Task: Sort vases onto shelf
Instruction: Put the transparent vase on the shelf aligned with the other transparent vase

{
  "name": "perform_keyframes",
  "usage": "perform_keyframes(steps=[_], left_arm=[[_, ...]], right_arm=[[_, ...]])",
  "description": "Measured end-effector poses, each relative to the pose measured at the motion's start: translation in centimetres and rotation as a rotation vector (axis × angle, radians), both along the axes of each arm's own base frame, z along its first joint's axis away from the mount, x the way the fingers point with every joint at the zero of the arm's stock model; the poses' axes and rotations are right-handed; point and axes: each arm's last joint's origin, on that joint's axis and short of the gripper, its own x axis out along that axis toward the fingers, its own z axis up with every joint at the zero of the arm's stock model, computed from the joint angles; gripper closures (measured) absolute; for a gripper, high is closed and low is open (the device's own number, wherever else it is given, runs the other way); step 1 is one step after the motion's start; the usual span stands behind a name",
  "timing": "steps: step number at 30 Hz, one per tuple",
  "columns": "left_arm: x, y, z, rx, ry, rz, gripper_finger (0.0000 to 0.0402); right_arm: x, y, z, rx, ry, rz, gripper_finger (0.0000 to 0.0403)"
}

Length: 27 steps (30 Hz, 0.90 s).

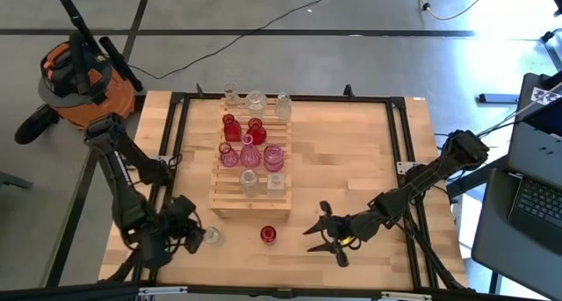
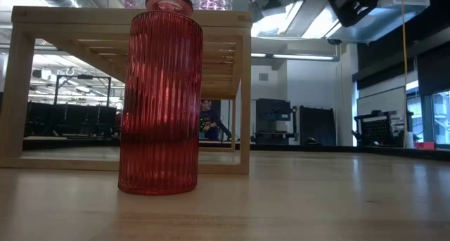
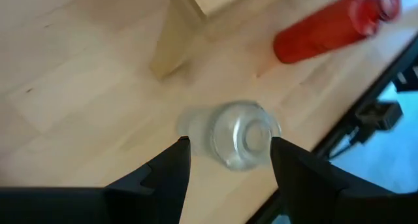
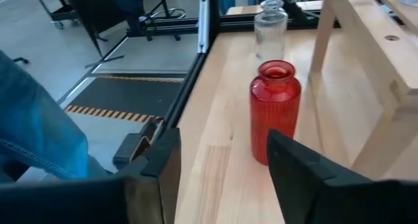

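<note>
The pale slatted shelf [image 1: 248,174] stands mid-table and carries several red, pink and clear vases. A ribbed red vase [image 1: 268,234] stands upright on the tabletop near the near edge, in front of the shelf [image 2: 130,30]; the low view shows this red vase [image 2: 160,93] close up. A small clear vase [image 1: 212,236] stands to its left. My left gripper [image 1: 200,236] is open, with its fingers above the clear vase [image 3: 238,132]. My right gripper [image 1: 316,235] is open, to the right of the red vase [image 4: 274,110] and pointing at it. My left gripper [image 3: 228,152] comes slanting down from the table's left, its fingertips [image 3: 181,145] still above the clear vase. They do not touch the glass. The vase stands on the table.
A black frame rail [image 1: 176,134] runs along the table's left, far and right sides. An orange vacuum [image 1: 79,82] sits beyond the far-left corner, a laptop [image 1: 536,204] off the right edge. Bare tabletop [image 1: 360,161] lies right of the shelf.
</note>
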Motion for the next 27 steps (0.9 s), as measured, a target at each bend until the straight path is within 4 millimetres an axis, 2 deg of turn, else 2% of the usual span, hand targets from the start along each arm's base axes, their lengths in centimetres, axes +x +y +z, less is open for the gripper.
perform_keyframes(steps=[6, 11, 19, 27], left_arm=[[1.6, 1.2, -0.1, -0.035, 0.075, 0.065, 0.0198], [2.3, 1.7, -0.3, -0.069, 0.164, 0.038, 0.0198], [3.0, 1.5, -0.3, -0.112, 0.152, 0.0, 0.0198], [3.8, 0.9, -1.4, -0.108, 0.221, -0.035, 0.0198]], right_arm=[[-0.1, 0.2, 0.0, 0.018, 0.016, 0.063, 0.0229], [-0.3, 0.1, -0.1, 0.013, 0.046, 0.096, 0.0234], [-0.4, 0.1, 0.0, 0.014, 0.055, 0.11, 0.0235], [-0.4, 0.1, 0.0, 0.016, 0.055, 0.115, 0.0236]])
